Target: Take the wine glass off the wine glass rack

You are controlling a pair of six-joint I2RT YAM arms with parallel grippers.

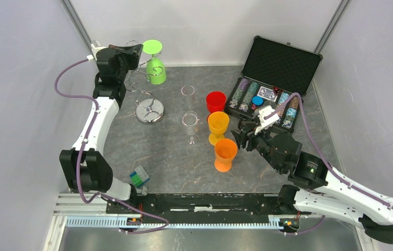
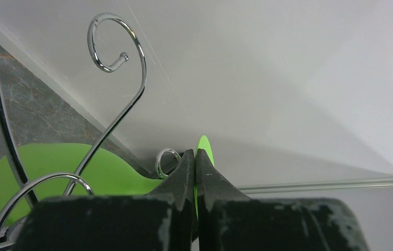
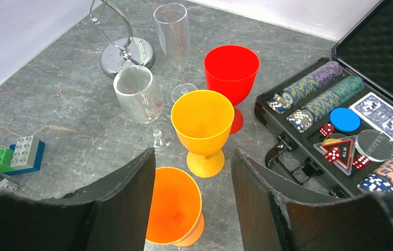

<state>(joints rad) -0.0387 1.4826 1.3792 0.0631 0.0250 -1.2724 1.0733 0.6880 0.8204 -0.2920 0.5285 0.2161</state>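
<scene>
Starting nearest: toy bricks [image 1: 139, 177], near left of the tabletop [image 1: 173, 162]. Right pincer [image 1: 241, 137]: jaws wide, empty, hovering over the orange cup [image 1: 225, 152]; yellow cup [image 1: 218, 124] and red cup [image 1: 216, 100] in a row beyond. Far left: wine glass rack [image 1: 149, 111], silver wire on a mirrored base. Wine glass [image 1: 155, 70]: green, hung upside down from a scroll arm, foot uppermost. Left pincer [image 2: 195, 152]: clamped tight on the thin foot rim. Handling, judged: likely plastic, light, stiff, smooth; an edge pinch may slip, so slide it outward along the wire, not downward.
</scene>
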